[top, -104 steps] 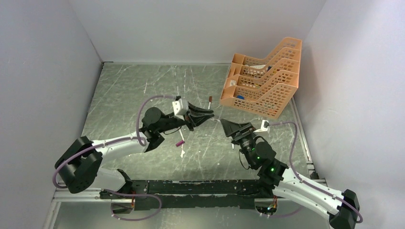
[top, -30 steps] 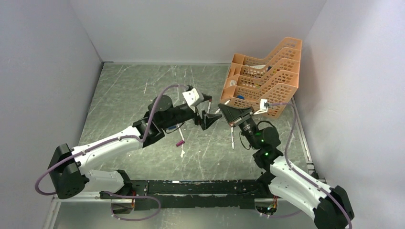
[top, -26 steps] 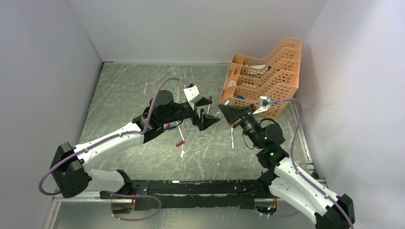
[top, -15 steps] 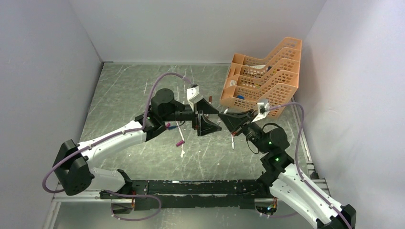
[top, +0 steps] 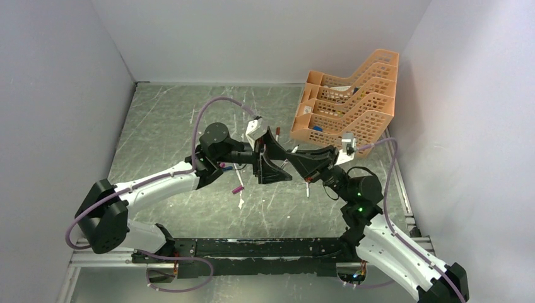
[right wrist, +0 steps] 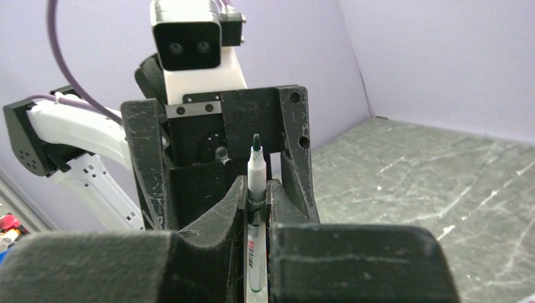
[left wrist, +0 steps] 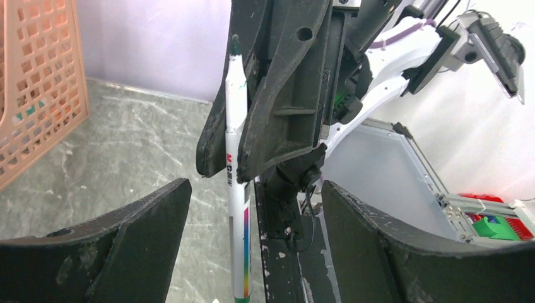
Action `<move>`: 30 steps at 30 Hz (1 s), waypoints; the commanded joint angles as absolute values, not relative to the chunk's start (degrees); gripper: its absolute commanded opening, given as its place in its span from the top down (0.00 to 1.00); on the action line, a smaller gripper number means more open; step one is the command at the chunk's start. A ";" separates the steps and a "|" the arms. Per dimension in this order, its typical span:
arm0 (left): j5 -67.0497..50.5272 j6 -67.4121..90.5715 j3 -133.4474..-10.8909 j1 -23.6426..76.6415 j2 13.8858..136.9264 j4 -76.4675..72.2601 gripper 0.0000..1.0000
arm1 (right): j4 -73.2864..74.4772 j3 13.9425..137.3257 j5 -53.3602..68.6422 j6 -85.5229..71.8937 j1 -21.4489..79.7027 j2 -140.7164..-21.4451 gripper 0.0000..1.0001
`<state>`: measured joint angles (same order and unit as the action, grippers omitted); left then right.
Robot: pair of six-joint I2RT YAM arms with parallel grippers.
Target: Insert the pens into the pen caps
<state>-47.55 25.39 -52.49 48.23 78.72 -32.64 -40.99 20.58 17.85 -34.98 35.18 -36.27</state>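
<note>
Pen [left wrist: 235,136], clamped in right gripper [right wrist: 256,192], faced the spread, apparently empty left gripper [left wrist: 253,189]; such closeness risked a knock dislodging it.

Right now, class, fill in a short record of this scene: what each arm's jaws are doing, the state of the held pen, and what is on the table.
Right jaws: shut on a pen, gripped nearer its tip end
Pen tip: dark and bare, no cap on it
Left jaws: open wide, the held pen's rear end between them, facing the right jaws
On the table: a magenta cap lying loose
Far right: orange mesh tray
Capping of held pen: not yet done
</note>
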 commanded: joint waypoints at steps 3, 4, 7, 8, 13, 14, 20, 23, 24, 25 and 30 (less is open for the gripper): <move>-52.04 31.24 -51.47 47.86 80.02 -44.05 0.23 | -46.72 23.42 19.61 -34.17 34.93 -37.19 1.00; -51.66 31.73 -51.38 47.83 80.23 -44.50 0.30 | -47.42 23.46 19.82 -34.49 34.93 -37.44 1.00; -51.65 32.88 -51.08 47.85 80.33 -46.52 0.34 | -48.62 23.38 20.54 -35.29 34.95 -38.38 1.00; -51.83 33.37 -50.99 47.89 80.52 -47.23 0.36 | -48.99 23.27 20.64 -35.51 34.91 -38.57 1.00; -53.04 34.34 -51.53 47.84 82.09 -48.70 0.68 | -54.02 21.47 21.00 -38.66 34.94 -39.87 1.00; -53.11 34.78 -51.34 47.86 82.33 -49.53 0.79 | -55.02 21.18 21.22 -39.40 34.90 -40.24 1.00; -48.13 32.08 -48.52 44.96 80.51 -49.33 0.93 | -53.56 19.14 16.34 -40.64 34.96 -38.91 0.75; -45.42 31.99 -45.14 38.69 79.29 -49.90 0.93 | -48.42 17.78 7.36 -39.79 34.94 -35.33 0.44; -44.56 32.11 -43.51 36.11 78.99 -51.12 0.93 | -45.98 17.95 4.86 -38.98 34.94 -34.19 0.43; -43.81 32.21 -42.11 33.75 78.80 -52.16 0.93 | -42.53 18.57 2.66 -37.96 34.90 -33.33 0.42; -45.70 35.66 -34.74 24.34 81.83 -66.77 0.93 | -26.75 24.99 1.18 -30.48 34.90 -39.16 0.49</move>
